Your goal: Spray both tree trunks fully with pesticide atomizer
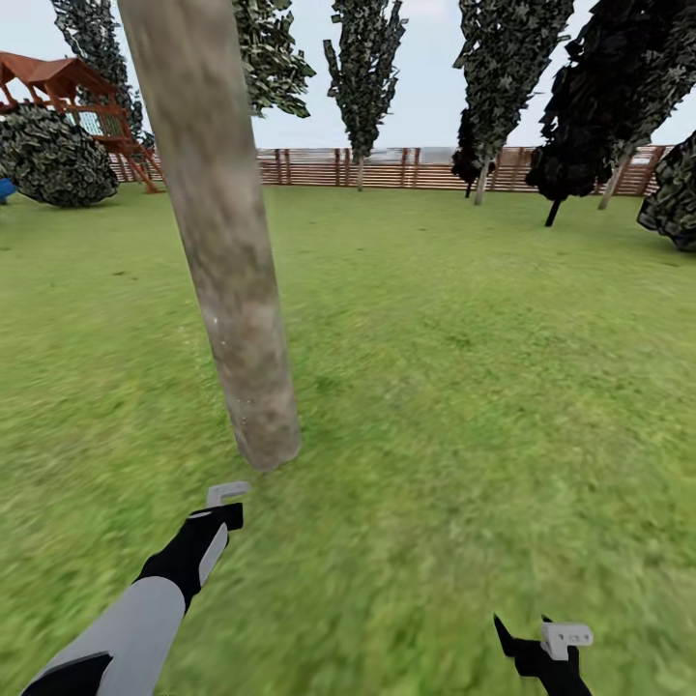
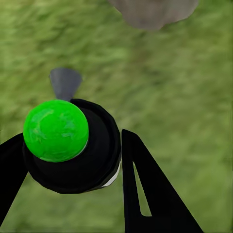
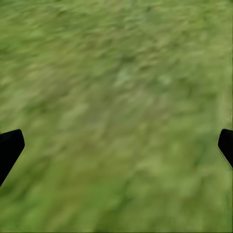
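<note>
The pesticide atomizer (image 2: 68, 145) is a black body with a round bright green cap and a grey nozzle (image 2: 64, 82). My left gripper (image 2: 73, 160) is shut on it, one black finger on each side. In the head view the left gripper (image 1: 220, 517) hangs low over the grass, just short of the foot of a thick, leaning tree trunk (image 1: 227, 251) of mottled grey-tan bark. A few pale specks show low on the bark. The trunk's foot (image 2: 153, 12) lies ahead of the nozzle. My right gripper (image 1: 536, 643) is open over bare grass, its fingertips (image 3: 9, 145) wide apart.
Lawn (image 1: 464, 367) stretches to a brown slat fence (image 1: 406, 166) at the back. Thin dark columnar trees (image 1: 362, 68) stand along it, with a dark bush (image 1: 53, 155) and a red wooden play frame (image 1: 87, 97) at the far left.
</note>
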Tool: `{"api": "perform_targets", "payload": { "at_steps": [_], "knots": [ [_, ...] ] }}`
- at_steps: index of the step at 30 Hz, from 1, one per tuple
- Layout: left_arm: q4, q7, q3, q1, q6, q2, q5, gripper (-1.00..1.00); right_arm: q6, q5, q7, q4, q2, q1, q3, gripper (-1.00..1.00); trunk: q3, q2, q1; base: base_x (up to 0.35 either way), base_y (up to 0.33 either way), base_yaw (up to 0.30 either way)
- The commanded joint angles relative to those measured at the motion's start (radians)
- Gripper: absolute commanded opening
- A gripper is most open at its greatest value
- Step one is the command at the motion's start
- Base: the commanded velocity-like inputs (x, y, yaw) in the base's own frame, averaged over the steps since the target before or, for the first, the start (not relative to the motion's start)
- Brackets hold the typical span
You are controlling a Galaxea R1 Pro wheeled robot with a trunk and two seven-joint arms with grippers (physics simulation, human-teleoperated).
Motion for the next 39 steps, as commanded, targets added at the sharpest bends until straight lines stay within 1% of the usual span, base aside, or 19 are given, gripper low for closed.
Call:
{"api": "perform_targets", "payload": {
  "at_steps": [1,6,11,18,22,25,26,27,28,29,31,32,34,35,36,37,38,39],
  "knots": [
    [0.000,0.000,0.000,0.000,0.000,0.000,0.000,-1.00,0.000,0.000,0.000,0.000,0.000,0.000,-0.001,1.00,0.000,0.000,0.000,0.130,-0.274,0.276],
    [0.000,0.000,0.000,0.000,0.000,0.000,0.000,-1.00,0.000,0.000,0.000,0.000,0.000,0.000,-0.001,1.00,0.000,0.000,0.000,0.130,-0.274,0.203],
    [0.001,0.000,0.000,0.000,0.000,0.001,0.001,-1.00,0.000,0.000,0.000,0.000,0.000,0.000,-0.001,1.00,0.000,0.000,0.000,0.130,-0.271,0.078],
    [-0.009,-0.001,-0.004,0.000,0.002,0.000,0.000,-1.00,0.000,0.000,0.000,0.000,0.000,0.000,-0.001,1.00,0.000,0.000,0.000,0.021,-0.041,0.003],
    [-0.016,-0.002,-0.010,-0.019,0.020,-0.003,-0.005,-1.00,0.000,0.000,0.000,0.000,0.000,0.000,-0.001,1.00,0.000,0.000,0.000,0.000,0.000,0.000],
    [-0.018,-0.002,-0.011,-0.047,0.030,-0.018,-0.007,-1.00,0.000,0.000,0.000,0.000,0.000,0.000,-0.001,1.00,0.000,0.000,0.000,0.000,0.000,0.000],
    [-0.019,-0.002,-0.013,-0.060,0.059,-0.038,-0.008,-1.00,0.000,0.000,0.000,0.000,0.000,0.000,0.000,1.00,0.000,0.000,0.000,0.000,0.000,0.000],
    [-0.022,-0.003,-0.024,-0.065,0.073,-0.053,-0.009,-1.00,0.000,0.000,0.000,0.000,0.000,0.000,0.000,1.00,0.000,0.000,0.000,0.000,0.000,0.000],
    [-0.029,-0.003,-0.058,-0.071,0.083,-0.065,-0.008,-1.00,0.000,0.000,0.000,0.000,0.000,0.000,0.000,1.00,0.000,0.000,0.000,0.000,0.000,0.000],
    [-0.032,-0.002,-0.083,-0.074,0.088,-0.068,-0.007,-1.00,0.000,0.000,0.000,0.000,0.000,0.000,0.000,1.00,0.000,0.000,0.000,0.000,0.000,0.000],
    [-0.035,-0.002,-0.106,-0.084,0.091,-0.057,-0.003,-1.00,0.000,0.000,0.000,0.000,0.000,0.000,0.000,1.00,0.000,0.000,0.000,0.000,0.000,0.000],
    [-0.035,-0.002,-0.108,-0.086,0.092,-0.045,-0.002,-1.00,0.000,0.000,0.000,0.000,0.000,0.000,0.000,1.00,0.000,0.000,0.000,0.000,0.000,0.000],
    [-0.035,-0.004,-0.108,-0.087,0.098,-0.009,0.000,-1.00,0.000,0.000,0.000,0.000,0.000,0.000,0.000,1.00,0.000,0.000,0.000,0.000,0.000,0.000],
    [-0.034,-0.017,-0.108,-0.087,0.104,0.013,0.000,-1.00,0.000,0.000,0.000,0.000,0.000,0.000,0.000,1.00,0.000,0.000,0.000,0.000,0.000,0.000],
    [-0.035,-0.077,-0.108,-0.088,0.111,0.035,0.000,-1.00,0.000,0.000,0.000,0.000,0.000,0.000,0.000,1.00,0.000,0.000,0.000,0.000,0.000,0.000],
    [-0.035,-0.129,-0.108,-0.088,0.116,0.046,-0.001,-1.00,0.000,0.000,0.000,0.000,0.000,0.000,0.000,1.00,0.000,0.000,0.000,0.000,0.000,0.000],
    [-0.036,-0.150,-0.108,-0.088,0.133,0.048,-0.001,-1.00,0.000,0.000,0.000,0.000,0.000,0.000,0.000,1.00,0.000,0.000,0.000,0.000,0.000,0.000],
    [-0.036,-0.162,-0.109,-0.094,0.156,0.044,-0.002,-1.00,0.000,0.000,0.000,0.000,0.000,0.000,0.000,1.00,0.000,0.000,0.000,0.000,0.000,0.000]
  ]
}}
